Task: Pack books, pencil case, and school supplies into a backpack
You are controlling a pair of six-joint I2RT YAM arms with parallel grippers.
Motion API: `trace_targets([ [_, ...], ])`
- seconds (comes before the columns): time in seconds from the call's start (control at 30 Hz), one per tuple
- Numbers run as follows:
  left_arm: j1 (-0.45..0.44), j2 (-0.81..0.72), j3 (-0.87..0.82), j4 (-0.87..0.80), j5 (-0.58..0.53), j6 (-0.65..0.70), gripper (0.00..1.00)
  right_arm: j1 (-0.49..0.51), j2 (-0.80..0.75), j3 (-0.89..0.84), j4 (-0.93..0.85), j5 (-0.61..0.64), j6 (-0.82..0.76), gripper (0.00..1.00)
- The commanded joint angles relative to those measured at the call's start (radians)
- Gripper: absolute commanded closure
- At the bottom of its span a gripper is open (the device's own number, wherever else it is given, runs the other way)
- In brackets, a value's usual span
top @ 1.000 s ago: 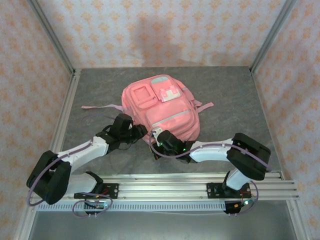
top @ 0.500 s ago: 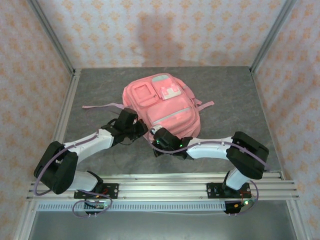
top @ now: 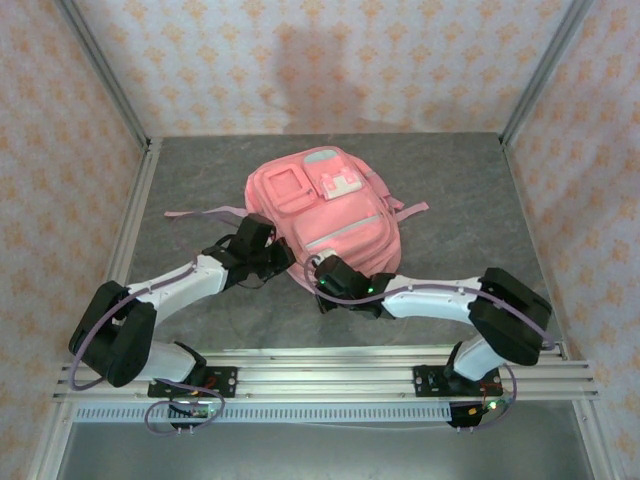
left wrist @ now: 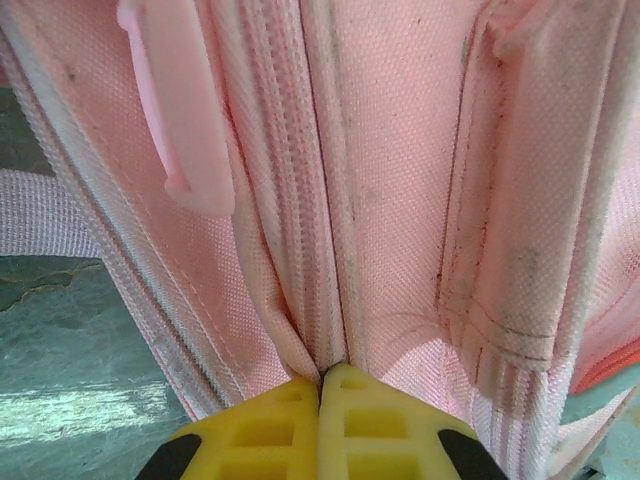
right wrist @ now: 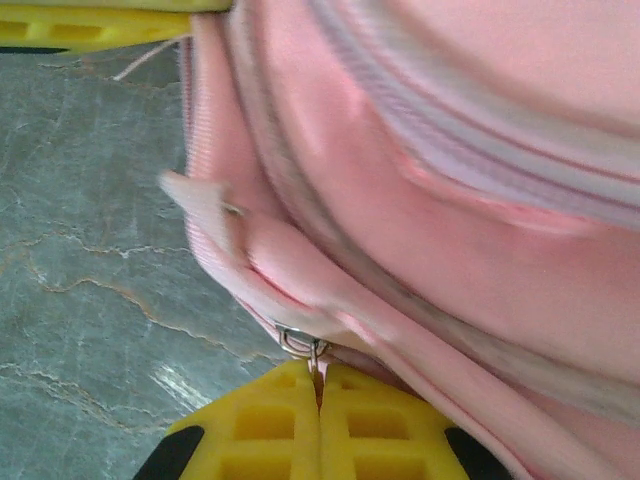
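The left fingers (left wrist: 332, 388) are pressing shut on a fold of the backpack (left wrist: 390, 200) at its zip seam, with the pink cloth running up and away from their tips. The right fingers (right wrist: 336, 388) are pinching closed on the zip pull (right wrist: 314, 356) at the backpack's near edge, its metal ring sitting just above their tips. The backpack is lying flat, front pockets up, in the middle of the grey worktop (top: 470, 190), with both arms reaching to its near edge.
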Motion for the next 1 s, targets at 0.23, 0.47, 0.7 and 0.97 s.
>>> trace_targets([
  [0.23,0.036,-0.001,0.089,-0.112,-0.068,0.078,1.0,-0.032,-0.077,-0.057,-0.091,0.018,-0.042,1.0],
  [0.47,0.036,-0.133,0.181,-0.364,-0.112,0.152,0.69,-0.035,-0.086,-0.056,-0.001,-0.048,-0.031,1.0],
  [0.7,0.035,-0.351,-0.03,-0.318,-0.06,0.001,0.53,-0.037,-0.036,-0.053,0.104,-0.104,0.032,1.0],
  [0.97,-0.031,-0.459,-0.275,0.071,-0.062,-0.29,0.4,-0.038,0.012,-0.035,0.158,-0.133,0.074,1.0],
])
